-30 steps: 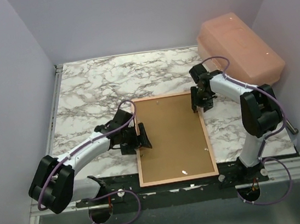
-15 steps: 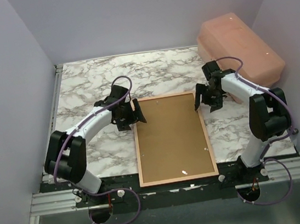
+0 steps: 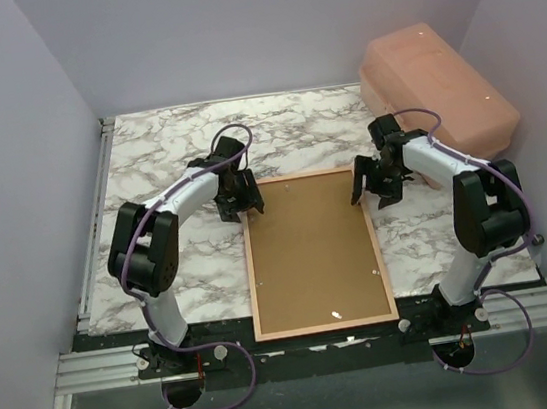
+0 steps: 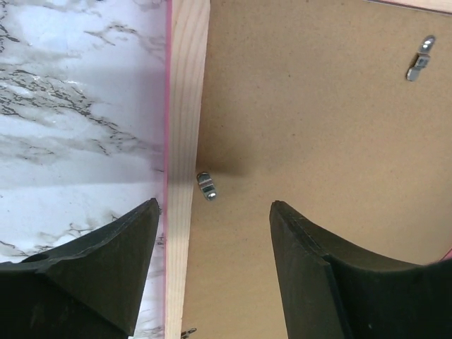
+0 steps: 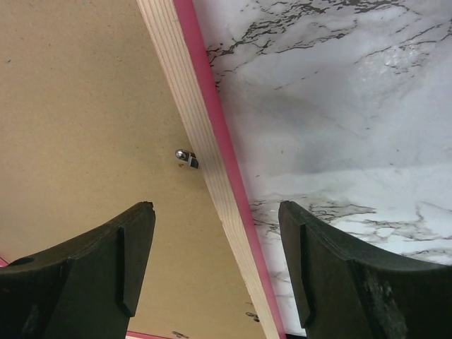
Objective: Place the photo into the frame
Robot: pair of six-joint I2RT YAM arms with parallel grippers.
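Spreading under everything is a white, grey-veined marble worktop (image 3: 168, 168), closed in on three sides by plain lavender walls (image 3: 260, 25). The frame (image 3: 325, 327) lies flat on it with its back up, its short near edge close to a metal rail (image 3: 94, 369) that runs along the worktop's near edge. A brown backing board (image 3: 310, 250) fills the frame's opening. The wrist views show the frame's pale wooden back and a thin pink line along its outer side.

Beyond the frame's far right corner stands a large salmon-pink tub (image 3: 434, 82), upside down, against the right wall. Small metal clips sit on the board just inside the frame's long sides, two (image 4: 206, 186) by the left side and two (image 5: 187, 157) by the right.

The left claw (image 3: 246, 203) hangs over the frame's far left corner, fingers spread across the left side and holding nothing. The right claw (image 3: 371, 195) hangs over the far end of the frame's right side, fingers also wide apart and empty.

Whatever lies under the board is hidden. Both arms cover parts of the frame's far corners in the top view.
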